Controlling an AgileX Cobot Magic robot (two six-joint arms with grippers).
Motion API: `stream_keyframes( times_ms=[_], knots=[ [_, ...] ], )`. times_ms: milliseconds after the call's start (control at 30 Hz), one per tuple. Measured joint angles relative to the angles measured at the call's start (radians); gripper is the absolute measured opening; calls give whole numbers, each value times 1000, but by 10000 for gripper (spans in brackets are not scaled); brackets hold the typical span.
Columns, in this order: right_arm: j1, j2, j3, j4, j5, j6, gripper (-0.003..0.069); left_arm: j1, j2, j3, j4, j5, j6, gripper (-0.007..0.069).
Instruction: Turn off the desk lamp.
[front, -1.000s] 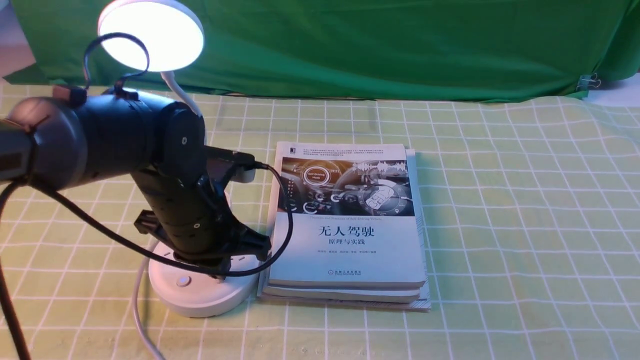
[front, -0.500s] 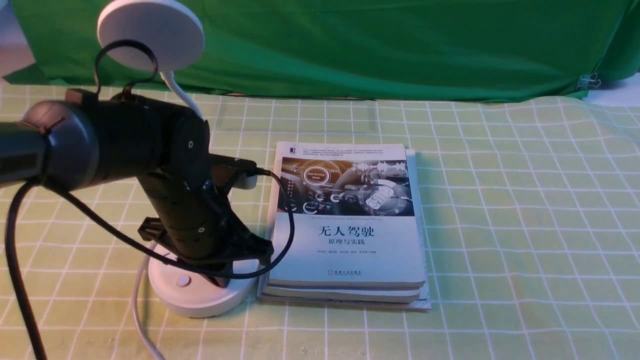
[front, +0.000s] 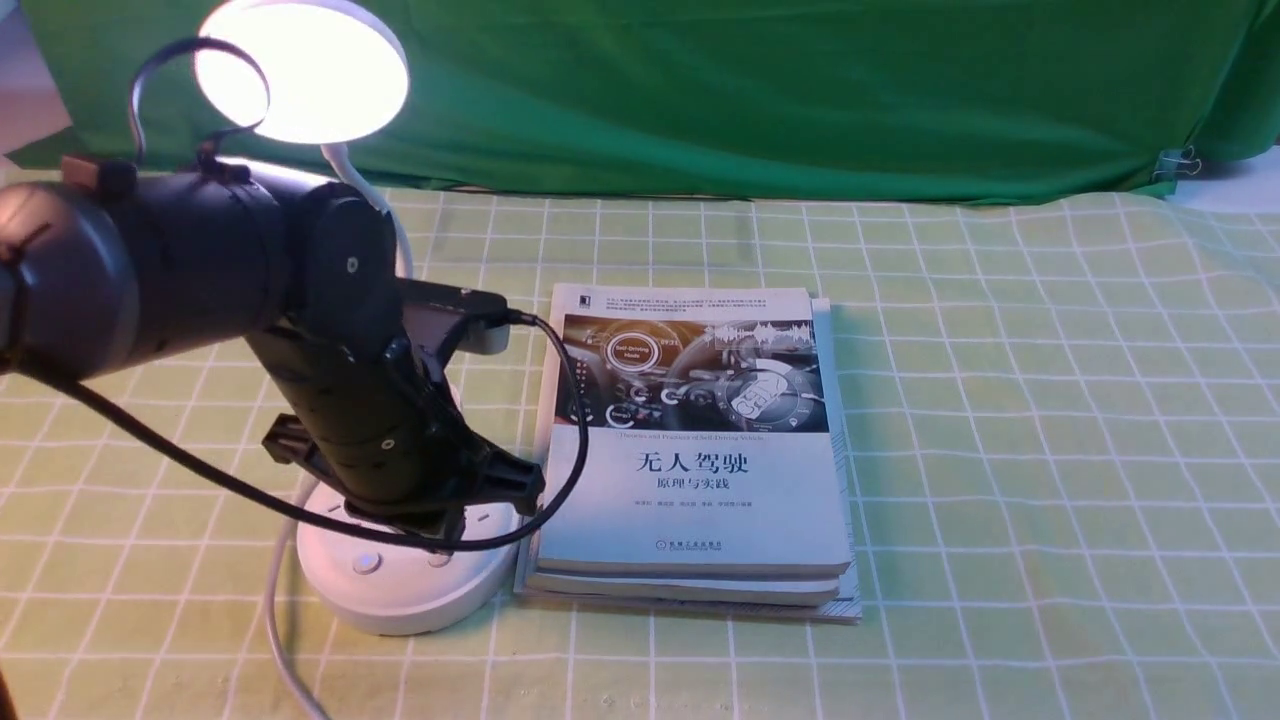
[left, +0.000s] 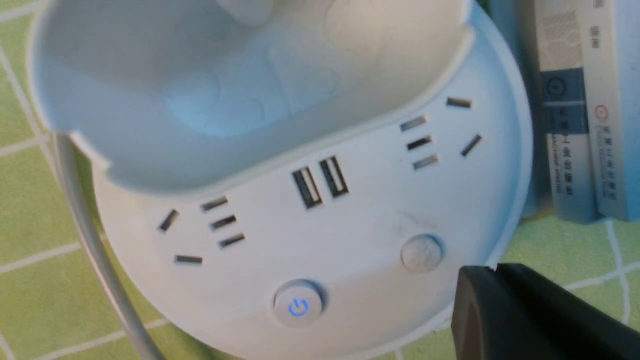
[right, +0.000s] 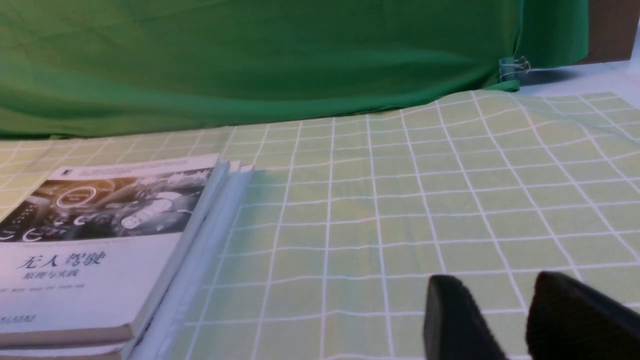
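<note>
left gripper (left: 492, 287): I logged fingers pressed together, at the base (left: 360, 225) rim beside small button (left: 421, 252).
desk lamp (front: 400, 590): head (front: 300, 70) lit; stood on checked cloth (front: 1000, 450), just beside book stack (front: 700, 480).
cup holder (left: 225, 110): white inside showed.
right gripper (right: 500, 292): fingers slightly parted.

White desk lamp (front: 400, 595), pale green white-gridded tablecloth (front: 1050, 450), green backdrop (front: 750, 100), black left hand (left: 495, 282)

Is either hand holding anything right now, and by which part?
Nothing is held: the left hand hovers over the desk lamp; the right hand is empty.
</note>
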Motion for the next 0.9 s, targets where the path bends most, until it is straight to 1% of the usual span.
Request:
stream_keyframes(
  times_ms=[167,333,633,733,900],
  knots=[
    [0,0,0,0,0,1,238,-2,17,0,9,-4,0,1],
    [0,0,0,0,0,1,238,-2,84,-3,11,-2,0,1],
    [0,0,0,0,0,1,238,-2,62,-1,16,-4,0,1],
    [0,0,0,0,0,1,238,-3,-31,35,18,-11,-5,1],
    [0,0,0,0,0,1,238,-6,-281,199,20,-82,-26,1]
  ],
)
